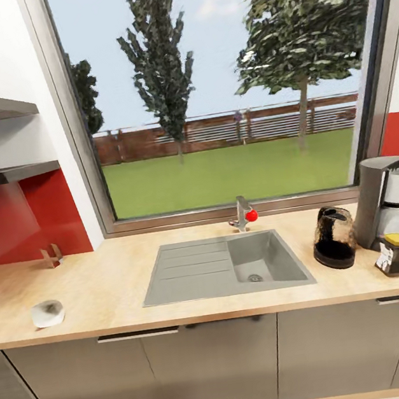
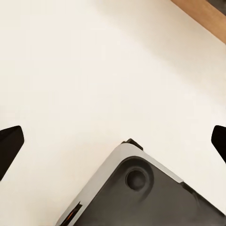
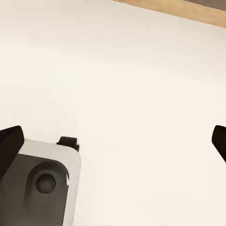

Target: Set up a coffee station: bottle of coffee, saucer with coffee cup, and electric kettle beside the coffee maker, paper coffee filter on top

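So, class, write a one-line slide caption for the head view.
Wooden kitchen countertop under a window: sink in the middle, kettle, coffee maker and coffee bottle at right, white paper coffee filter at left.

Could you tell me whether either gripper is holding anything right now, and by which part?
Nothing is held: the left gripper and right gripper are both open over bare pale floor.

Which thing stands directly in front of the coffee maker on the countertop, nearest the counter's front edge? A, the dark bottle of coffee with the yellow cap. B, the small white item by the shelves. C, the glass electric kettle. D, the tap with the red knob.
A: the bottle of coffee stands just in front of the coffee maker, while the electric kettle sits beside it toward the sink.
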Available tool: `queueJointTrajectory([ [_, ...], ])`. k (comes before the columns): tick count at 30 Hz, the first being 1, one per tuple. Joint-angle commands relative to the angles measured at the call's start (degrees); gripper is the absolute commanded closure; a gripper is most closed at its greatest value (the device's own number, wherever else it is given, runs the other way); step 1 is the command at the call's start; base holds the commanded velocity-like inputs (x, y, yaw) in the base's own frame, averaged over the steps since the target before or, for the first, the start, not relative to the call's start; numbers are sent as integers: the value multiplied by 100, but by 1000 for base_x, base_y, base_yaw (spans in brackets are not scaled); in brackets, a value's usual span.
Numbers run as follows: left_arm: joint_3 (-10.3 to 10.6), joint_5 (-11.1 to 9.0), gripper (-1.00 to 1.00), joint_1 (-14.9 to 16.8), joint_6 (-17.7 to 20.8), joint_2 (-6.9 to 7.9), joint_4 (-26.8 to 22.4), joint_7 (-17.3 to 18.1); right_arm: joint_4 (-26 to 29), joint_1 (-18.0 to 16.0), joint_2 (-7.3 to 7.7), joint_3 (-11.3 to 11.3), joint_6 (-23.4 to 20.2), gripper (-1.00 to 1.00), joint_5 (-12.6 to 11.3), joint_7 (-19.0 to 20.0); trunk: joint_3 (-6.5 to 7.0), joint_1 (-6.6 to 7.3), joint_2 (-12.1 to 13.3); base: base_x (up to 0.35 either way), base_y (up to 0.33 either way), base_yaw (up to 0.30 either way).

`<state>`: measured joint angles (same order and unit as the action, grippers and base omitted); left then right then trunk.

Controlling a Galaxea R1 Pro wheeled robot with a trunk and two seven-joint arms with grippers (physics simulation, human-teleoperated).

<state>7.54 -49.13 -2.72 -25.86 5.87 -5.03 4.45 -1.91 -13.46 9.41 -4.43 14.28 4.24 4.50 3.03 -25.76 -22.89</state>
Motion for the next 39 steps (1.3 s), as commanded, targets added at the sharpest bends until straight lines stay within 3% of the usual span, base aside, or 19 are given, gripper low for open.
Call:
queueJointTrajectory([
  [1,44,-62,-100,-7,-7,2,-6,20,-20,-7,0,-41,37,-100,15,-3,0,-2,-3,0,335,0],
  [39,38,8,-100,-9,-7,2,-6,16,-20,-7,-1,-41,31,-100,16,-11,0,-2,-3,-34,335,0],
])
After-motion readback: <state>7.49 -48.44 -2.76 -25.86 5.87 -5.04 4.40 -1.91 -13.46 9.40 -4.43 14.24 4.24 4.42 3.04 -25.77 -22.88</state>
